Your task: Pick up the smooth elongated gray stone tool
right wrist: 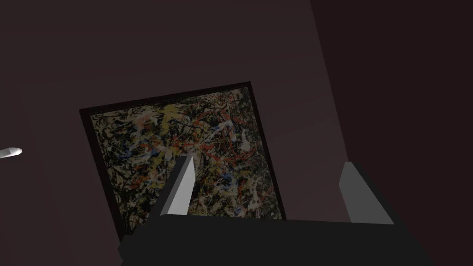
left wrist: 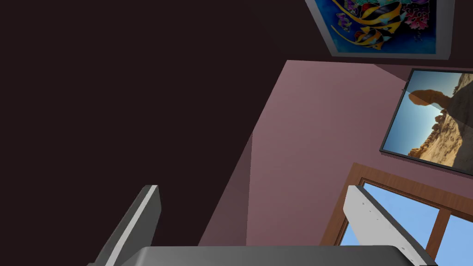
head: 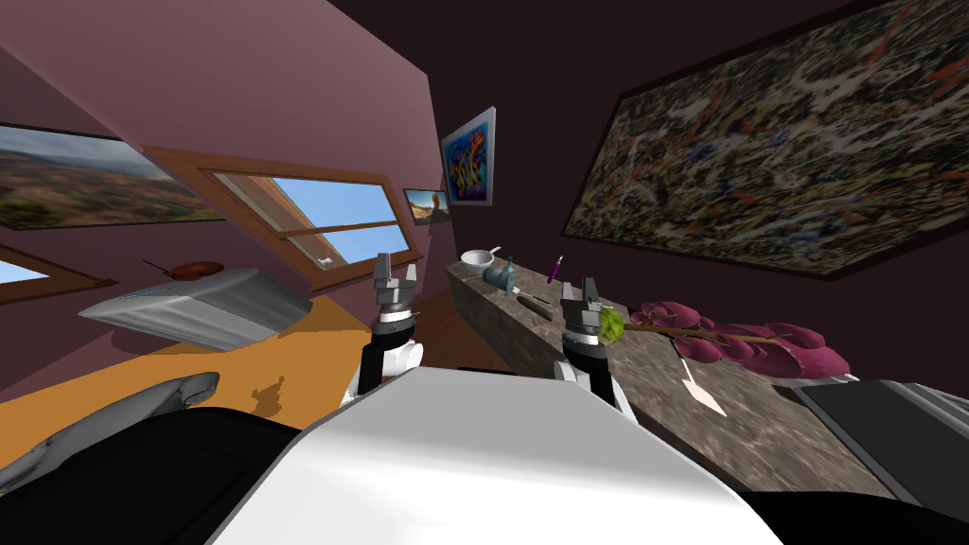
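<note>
A thin, dark grey elongated tool (head: 536,305) lies on the mottled stone counter top (head: 653,388) that runs along the dark wall on my right. My right gripper (head: 579,291) hangs just to the right of it, raised above the counter, fingers open and empty; the right wrist view shows the right gripper (right wrist: 268,166) pointing up at a wall. My left gripper (head: 396,274) is held up over the floor to the left of the counter, apart from the tool. Its fingers stand wide apart in the left wrist view (left wrist: 251,189), with nothing between them.
On the counter beyond the tool are a white bowl (head: 476,257), a blue object (head: 499,275) and a purple pen (head: 555,269). A green ball (head: 611,327), purple flowers (head: 748,342) and a white arrow shape (head: 702,390) lie nearer. A grey slab (head: 203,305) stands at left.
</note>
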